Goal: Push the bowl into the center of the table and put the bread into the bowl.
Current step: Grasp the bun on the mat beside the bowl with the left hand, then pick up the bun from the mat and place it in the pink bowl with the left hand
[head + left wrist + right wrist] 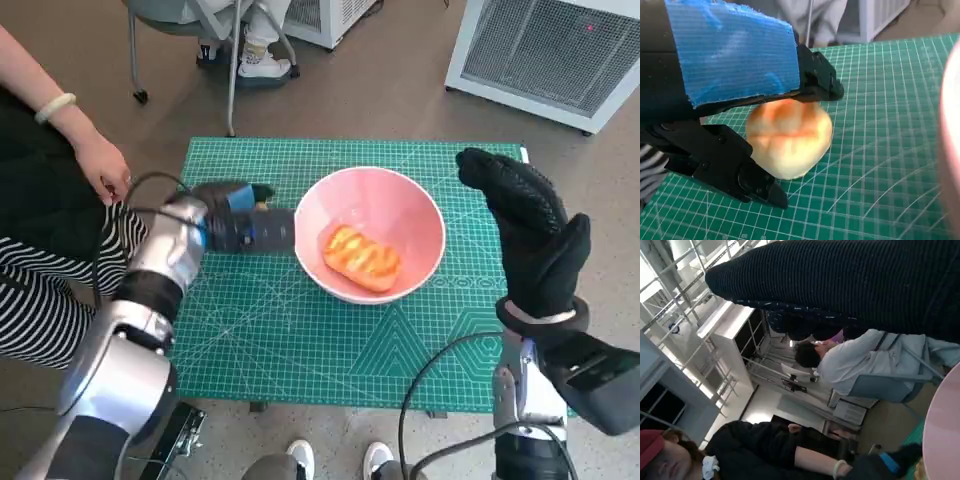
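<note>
Just off the left rim of the pink round bowl (372, 232), the black left hand with blue tape on its back (236, 222) is pinching a golden, glossy bread roll (789, 137) between its fingers (735, 172), low over the green gridded cutting mat (290, 340). Another browned bread roll (361, 257) already sits inside the bowl, which is about mid-table. Over by the table's right edge, the black knitted-glove right hand (528, 232) is raised with nothing in it, fingers loosely extended. A person's hand (100, 165) hangs off the table's left edge.
</note>
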